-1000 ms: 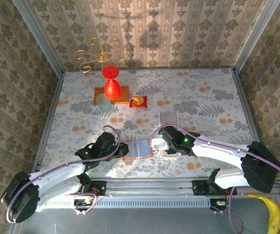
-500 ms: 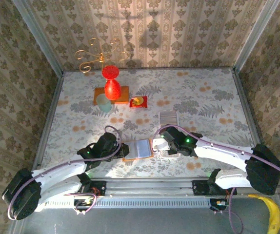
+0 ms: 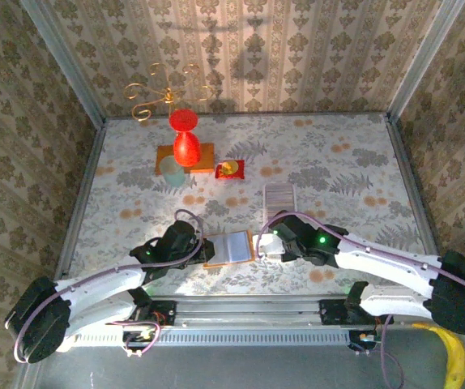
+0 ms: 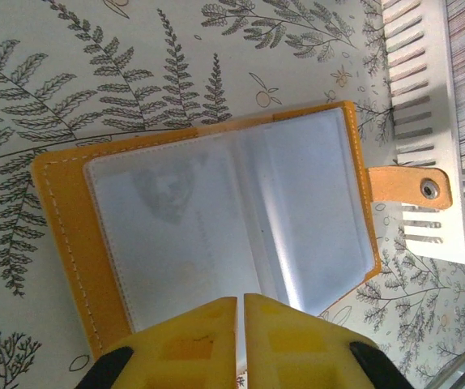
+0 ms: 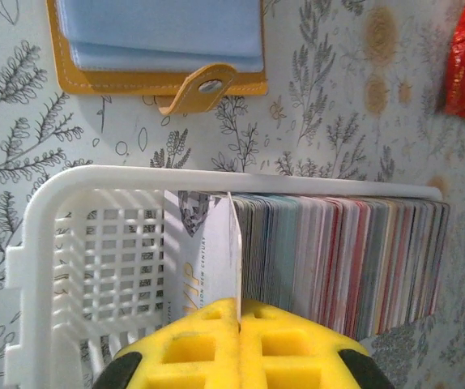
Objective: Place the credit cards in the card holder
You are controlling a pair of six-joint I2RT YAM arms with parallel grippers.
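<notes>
The orange card holder (image 3: 229,248) lies open on the floral tablecloth, its clear sleeves (image 4: 232,211) up and its snap strap (image 4: 407,185) pointing at a white slotted basket (image 3: 262,243). The basket (image 5: 95,243) holds a packed row of credit cards (image 5: 346,259) standing on edge. My right gripper (image 5: 238,304) is shut on the white end card (image 5: 204,259) of that row, which still stands in the basket. My left gripper (image 4: 241,301) is shut, with its tips over the near edge of the holder's sleeves; no card shows between them.
At the back left a red vase (image 3: 185,138) stands on an orange mat (image 3: 204,154), with a pale disc (image 3: 172,170) and a gold wire stand (image 3: 164,93) nearby. A red packet (image 3: 231,169) lies mid-table. Papered walls enclose three sides.
My right gripper has closed on the white end card in the basket, and its arm has shifted slightly right. The left gripper and the holder have stayed put.
</notes>
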